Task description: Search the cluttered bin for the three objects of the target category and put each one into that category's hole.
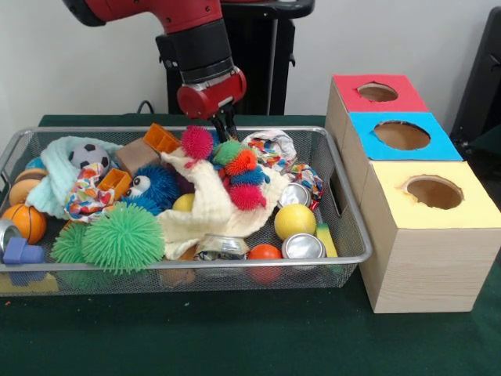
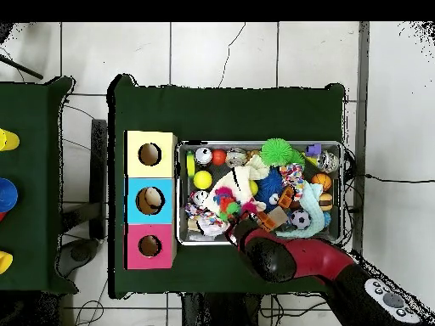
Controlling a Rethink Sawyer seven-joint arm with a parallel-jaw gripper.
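Observation:
The bin (image 1: 94, 131) is a shallow wire-mesh basket full of toys, and it also shows in the overhead view (image 2: 259, 144). My gripper (image 1: 225, 128) hangs from the red arm over the bin's far edge. It is just behind a multicoloured spiky toy (image 1: 239, 168) and a pink spiky ball (image 1: 197, 142). In the overhead view the gripper (image 2: 241, 222) is at the bin's near edge. Three wooden boxes with holes stand beside the bin, with a red top (image 1: 377, 92), a blue top (image 1: 401, 135) and a yellow top (image 1: 434, 192).
In the bin lie a cream cloth (image 1: 211, 207), a green spiky ball (image 1: 123, 237), a blue fuzzy ball (image 1: 153, 188), a yellow ball (image 1: 294, 221), cans (image 1: 303, 246), a soccer ball (image 1: 88, 155), a basketball (image 1: 26, 222) and a patterned cloth (image 1: 270, 149).

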